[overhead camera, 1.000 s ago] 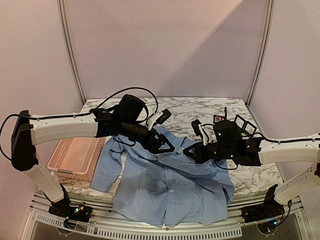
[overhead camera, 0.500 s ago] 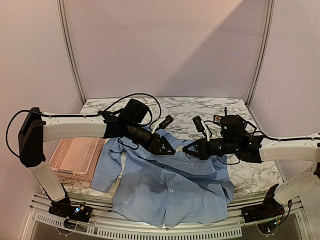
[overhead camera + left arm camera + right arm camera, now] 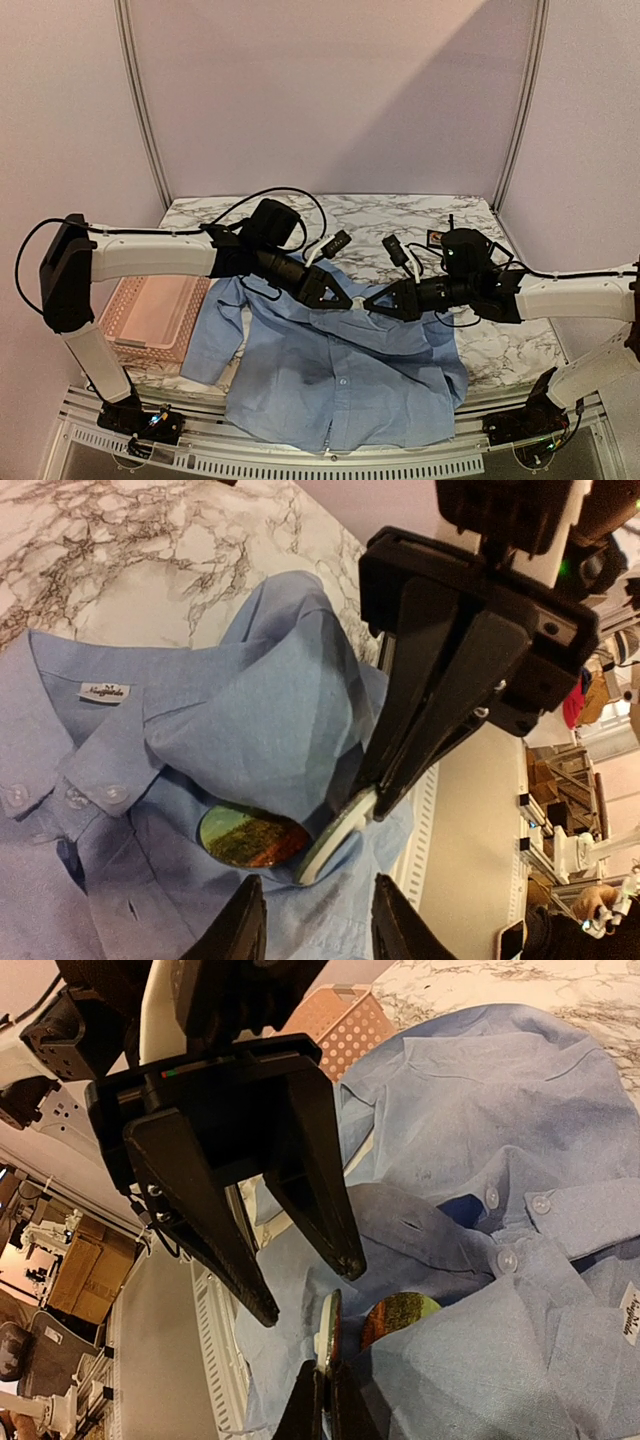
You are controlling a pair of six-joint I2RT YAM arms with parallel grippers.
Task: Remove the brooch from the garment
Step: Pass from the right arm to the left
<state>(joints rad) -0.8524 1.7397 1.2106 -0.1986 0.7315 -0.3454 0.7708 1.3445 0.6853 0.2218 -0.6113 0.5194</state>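
Observation:
The garment, a light blue shirt (image 3: 340, 380), lies spread on the marble table (image 3: 400, 215). Both grippers meet over its collar. The brooch (image 3: 335, 835), a round disc with a pale back, is held on edge above the shirt. My right gripper (image 3: 328, 1368) is shut on its rim (image 3: 328, 1330). Beside it a round green-and-orange badge face (image 3: 250, 837) lies against the shirt, half under a collar fold. My left gripper (image 3: 320, 880) is open, its two fingers straddling the brooch without touching it. From above, the left gripper (image 3: 343, 298) and right gripper (image 3: 368, 301) stand tip to tip.
A pink perforated basket (image 3: 150, 315) sits at the table's left, partly under the shirt's sleeve. A small black frame (image 3: 490, 250) and a small reddish item (image 3: 437, 237) stand at the back right. The white rail runs along the table's near edge (image 3: 330, 462).
The left gripper has slid right and narrowed its jaws around the brooch. The right gripper has turned in place, and the two tips are still close together over the collar.

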